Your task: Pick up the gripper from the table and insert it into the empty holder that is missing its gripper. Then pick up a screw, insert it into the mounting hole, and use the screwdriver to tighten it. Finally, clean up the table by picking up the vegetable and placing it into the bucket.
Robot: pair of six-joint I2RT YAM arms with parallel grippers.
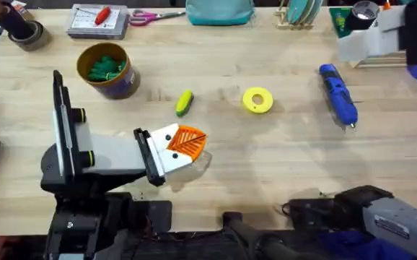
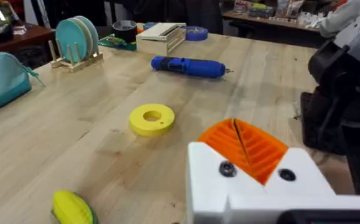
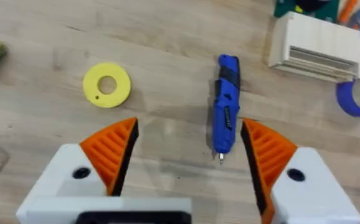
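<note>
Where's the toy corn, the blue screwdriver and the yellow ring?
Toy corn [image 1: 184, 102], overhead view, middle of the cob.
Blue screwdriver [image 1: 338, 94], overhead view, on its handle.
Yellow ring [image 1: 257, 100], overhead view, on the ring's flat face beside the hole.

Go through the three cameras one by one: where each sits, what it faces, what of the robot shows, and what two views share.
Overhead: above the arm bases, looking down and forward over the table; left gripper near the corn cob.
Left wrist: low over the table, facing the yellow ring; its own shut jaws in front.
Right wrist: looking down at the blue screwdriver between its open jaws, right gripper.
Shared: ring and screwdriver show in all three.
</note>
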